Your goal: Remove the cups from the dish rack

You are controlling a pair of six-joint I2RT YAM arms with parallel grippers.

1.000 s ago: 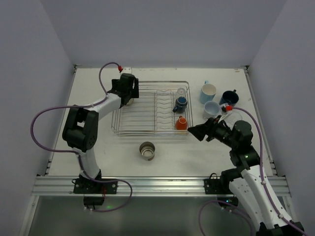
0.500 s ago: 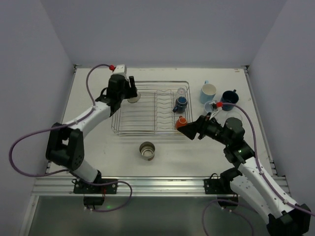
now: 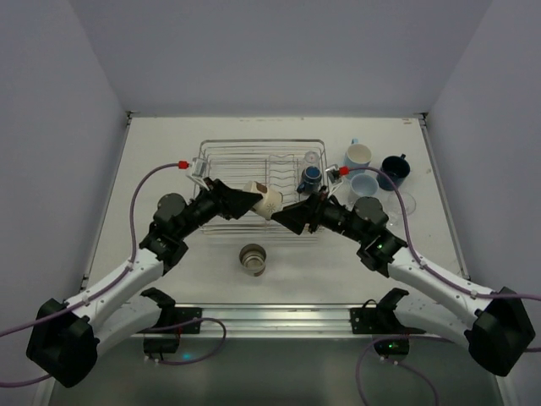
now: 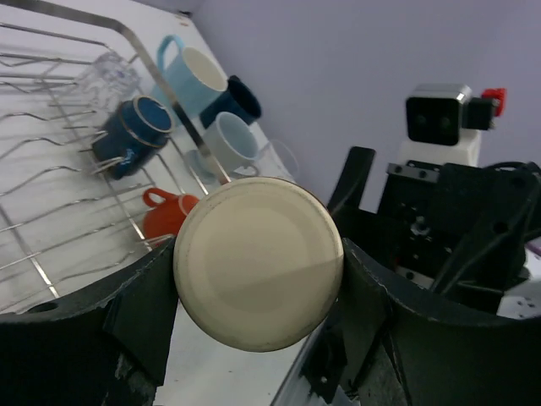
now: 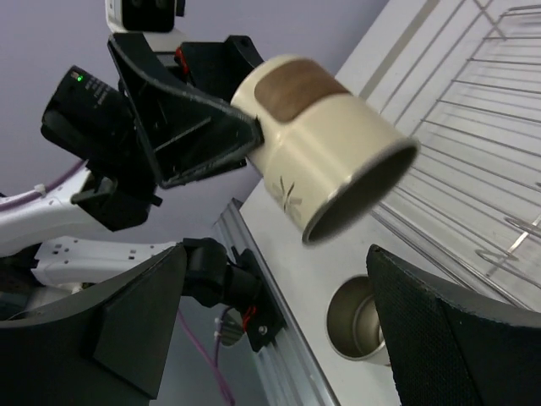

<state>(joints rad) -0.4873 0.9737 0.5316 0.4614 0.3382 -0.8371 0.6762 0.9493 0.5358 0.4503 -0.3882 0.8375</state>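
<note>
My left gripper (image 3: pixel 252 201) is shut on a cream cup with a brown band (image 3: pixel 265 201), held on its side above the front of the silver wire dish rack (image 3: pixel 230 159). The left wrist view shows the cup's base (image 4: pixel 258 262) between my fingers. My right gripper (image 3: pixel 290 217) is open and empty, its jaws facing the cup's mouth (image 5: pixel 325 161) from close by. A small dark blue mug (image 3: pixel 311 176), a clear glass (image 3: pixel 312 157) and a small orange cup (image 4: pixel 165 211) sit at the rack's right end.
A metallic cup (image 3: pixel 253 258) stands on the table in front of the rack. Right of the rack stand two light blue mugs (image 3: pixel 357 157) (image 3: pixel 365 186), a navy mug (image 3: pixel 394 167) and a clear glass (image 3: pixel 407 200). The two arms nearly meet over the rack's front edge.
My left arm swung from the rack's far left corner to its front, carrying the cream cup. My right gripper moved left from the orange cup to face it.
</note>
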